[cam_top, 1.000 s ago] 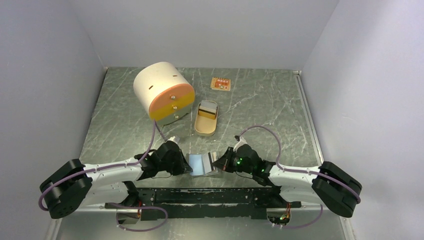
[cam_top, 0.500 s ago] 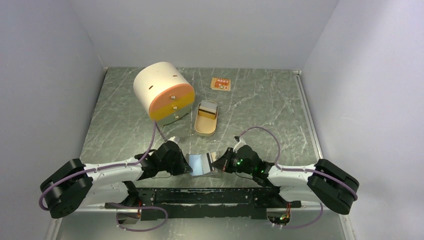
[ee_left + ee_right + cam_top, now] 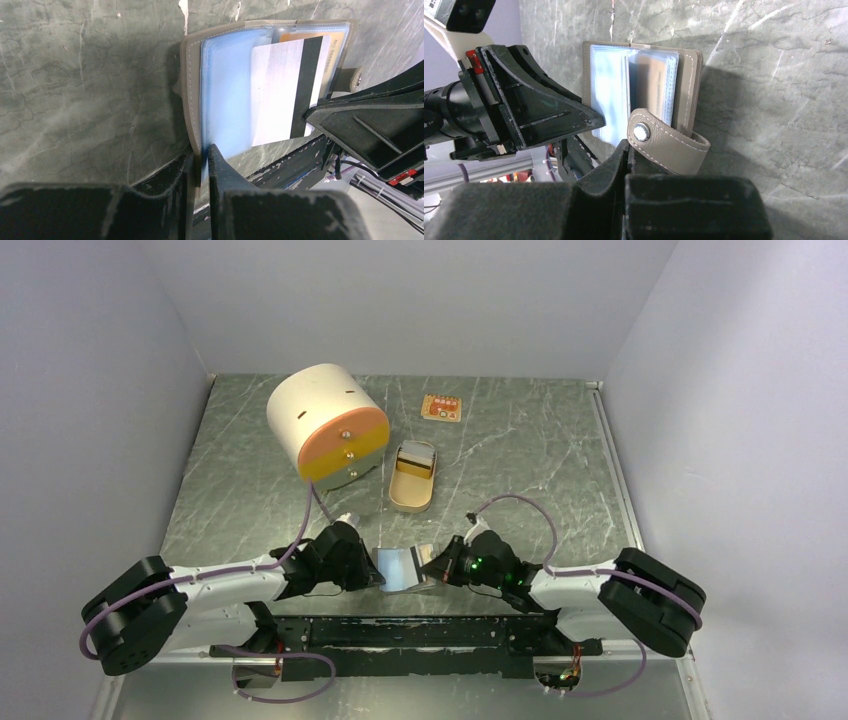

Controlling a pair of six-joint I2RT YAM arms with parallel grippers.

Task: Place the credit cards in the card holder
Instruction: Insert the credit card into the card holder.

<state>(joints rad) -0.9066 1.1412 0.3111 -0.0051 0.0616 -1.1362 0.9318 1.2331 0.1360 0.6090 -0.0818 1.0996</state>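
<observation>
The card holder (image 3: 398, 567) is a taupe stitched wallet with clear sleeves and a snap strap (image 3: 664, 142), standing open near the table's front edge. My left gripper (image 3: 202, 150) is shut on its left cover and sleeve (image 3: 225, 95). A credit card (image 3: 277, 90), white-backed with a black stripe, sits partly inside the sleeve on the left half, the rest sticking out over the right half. My right gripper (image 3: 628, 145) is shut on that card's edge. A gold-orange card edge (image 3: 310, 36) shows behind it in the right sleeve. An orange card (image 3: 441, 407) lies far back on the table.
A white cylinder with an orange face (image 3: 326, 433) lies at the back left. A tan oval tin (image 3: 411, 477) rests open behind the holder. The black base rail (image 3: 430, 632) runs just in front of both grippers. Grey walls (image 3: 90, 390) close in both sides.
The right arm has edged left toward the holder, its elbow drawing in. The left arm and the holder have stayed about where they were.
</observation>
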